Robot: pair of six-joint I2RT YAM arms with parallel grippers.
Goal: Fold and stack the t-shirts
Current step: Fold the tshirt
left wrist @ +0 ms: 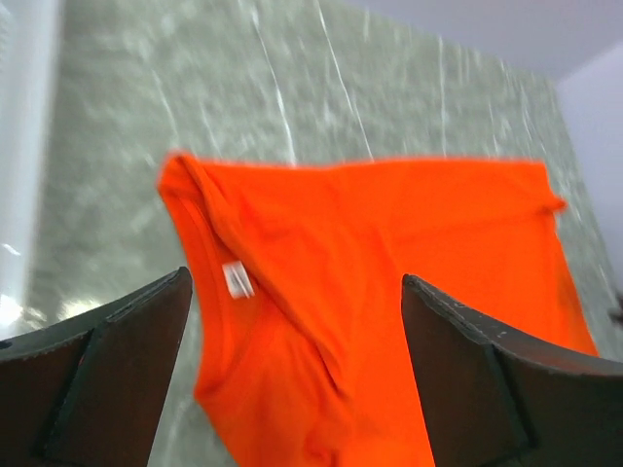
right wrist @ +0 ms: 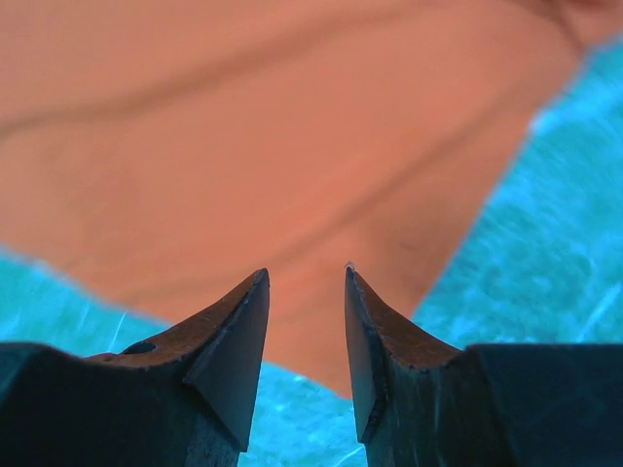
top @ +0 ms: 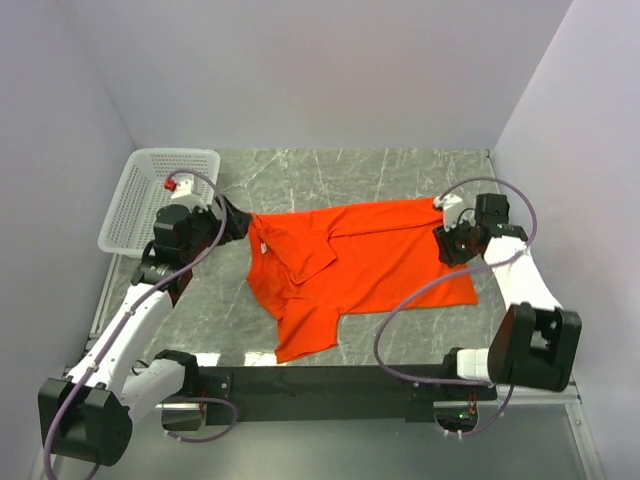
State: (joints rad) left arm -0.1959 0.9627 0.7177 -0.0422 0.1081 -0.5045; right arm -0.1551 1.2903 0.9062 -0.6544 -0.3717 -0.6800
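One bright orange-red t-shirt [top: 370,260] lies spread on the marble table, collar end to the left, with a sleeve folded over its chest. Its white neck label [left wrist: 237,279] shows in the left wrist view. My left gripper [top: 238,219] hovers at the collar end, and its jaws stand wide open over the t-shirt [left wrist: 389,224] with nothing between them [left wrist: 295,277]. My right gripper [top: 444,243] is at the shirt's right edge. Its fingers are parted and empty [right wrist: 306,270], just above the t-shirt [right wrist: 292,126] near a corner of the cloth.
A white mesh basket [top: 140,200] stands at the back left, just behind the left arm. Walls close in the grey marble table [top: 330,170] on the left, back and right. The black base rail [top: 320,385] runs along the near edge.
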